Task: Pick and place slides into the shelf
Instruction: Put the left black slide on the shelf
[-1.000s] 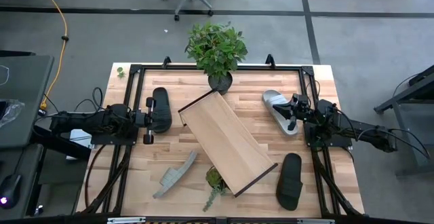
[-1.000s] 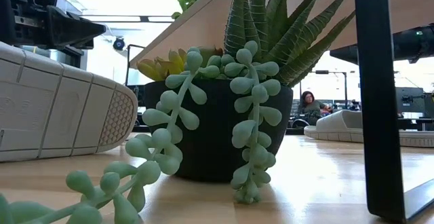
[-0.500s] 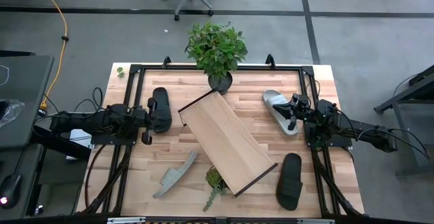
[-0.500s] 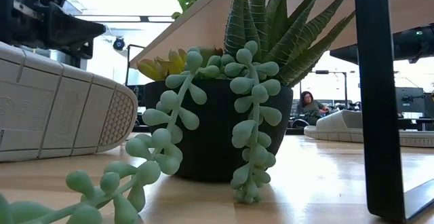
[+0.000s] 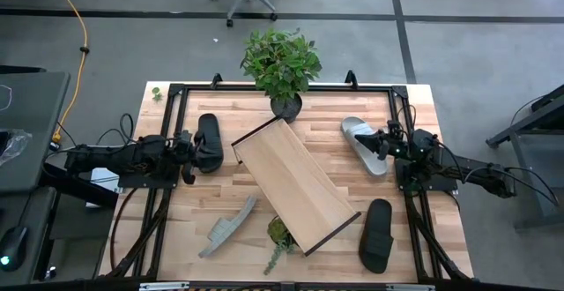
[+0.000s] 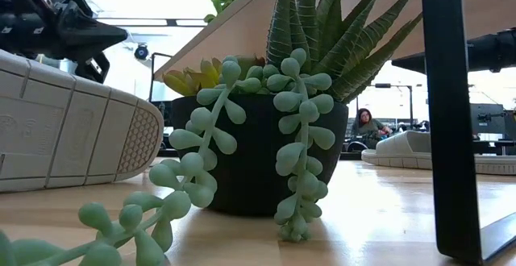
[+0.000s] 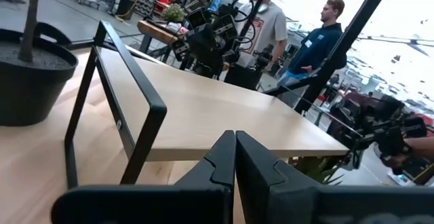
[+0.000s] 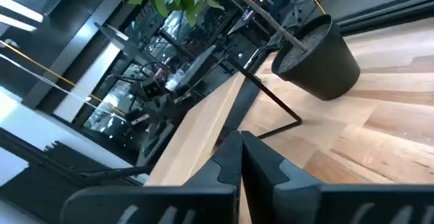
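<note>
The left gripper (image 5: 187, 146), fingers pressed together, hovers above the near edge of a black slide (image 5: 209, 141) left of the shelf (image 5: 295, 183), not touching it. The right gripper (image 5: 377, 145), fingers likewise closed, hovers over a grey slide (image 5: 361, 143) right of the shelf.

Two black slides (image 5: 209, 141), two grey slides (image 5: 363, 145)

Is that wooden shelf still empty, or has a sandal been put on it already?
Empty. From above, the shelf shows bare wood, and all four slides lie on the table around it.
</note>
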Robot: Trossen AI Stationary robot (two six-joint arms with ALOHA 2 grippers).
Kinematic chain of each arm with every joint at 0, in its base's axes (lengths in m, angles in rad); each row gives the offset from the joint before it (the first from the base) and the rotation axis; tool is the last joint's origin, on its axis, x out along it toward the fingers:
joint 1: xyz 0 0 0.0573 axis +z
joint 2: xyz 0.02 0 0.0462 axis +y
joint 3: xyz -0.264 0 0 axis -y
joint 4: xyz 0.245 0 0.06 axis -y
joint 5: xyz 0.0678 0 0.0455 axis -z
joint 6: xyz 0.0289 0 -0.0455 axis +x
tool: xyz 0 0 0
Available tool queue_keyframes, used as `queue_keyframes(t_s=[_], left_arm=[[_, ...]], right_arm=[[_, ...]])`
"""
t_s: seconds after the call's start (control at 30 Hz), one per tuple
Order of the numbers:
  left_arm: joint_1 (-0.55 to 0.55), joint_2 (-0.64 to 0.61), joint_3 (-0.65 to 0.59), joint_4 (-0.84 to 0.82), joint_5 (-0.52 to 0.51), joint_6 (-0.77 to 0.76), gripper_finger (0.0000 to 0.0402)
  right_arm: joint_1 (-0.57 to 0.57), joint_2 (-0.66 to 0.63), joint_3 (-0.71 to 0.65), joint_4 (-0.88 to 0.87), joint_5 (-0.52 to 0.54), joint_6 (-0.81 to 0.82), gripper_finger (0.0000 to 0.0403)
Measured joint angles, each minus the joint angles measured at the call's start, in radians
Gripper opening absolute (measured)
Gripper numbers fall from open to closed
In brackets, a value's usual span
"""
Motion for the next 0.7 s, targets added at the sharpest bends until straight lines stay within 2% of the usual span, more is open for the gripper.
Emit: queue_keyframes(t_s=[0.1, 0.17, 0.27, 0.33, 0.4, 0.47, 0.6, 0.7], left_arm=[[0.0, 0.0, 0.0, 0.001, 0.0, 0.015, 0.0001], [0.0, 0.0, 0.0, 0.001, -0.003, 0.018, 0.0001], [0.0, 0.0, 0.0, 0.001, -0.003, 0.022, 0.0001], [0.0, 0.0, 0.0, 0.001, -0.003, 0.034, 0.0001], [0.0, 0.0, 0.0, 0.001, -0.003, 0.046, 0.0001], [0.0, 0.0, 0.0, 0.001, -0.003, 0.049, 0.0001], [0.0, 0.0, 0.0, 0.001, -0.003, 0.056, 0.0001], [0.0, 0.0, 0.0, 0.0, -0.003, 0.056, 0.0001]], right_arm=[[0.0, 0.0, 0.0, 0.063, 0.004, 0.055, 0.0], [0.0, 0.0, 0.0, 0.235, 0.017, 0.093, 0.0], [0.001, 0.0, 0.03, 0.518, 0.059, 0.017, 0.0], [0.001, 0.0, 0.115, 0.559, 0.086, -0.075, 0.0], [0.001, 0.011, 0.243, 0.467, 0.097, -0.17, 0.0], [0.001, 0.049, 0.4, 0.275, 0.098, -0.252, 0.0], [0.001, 0.2, 0.739, -0.103, 0.098, -0.372, 0.0], [0.001, 0.338, 0.945, -0.276, 0.078, -0.47, 0.0]])
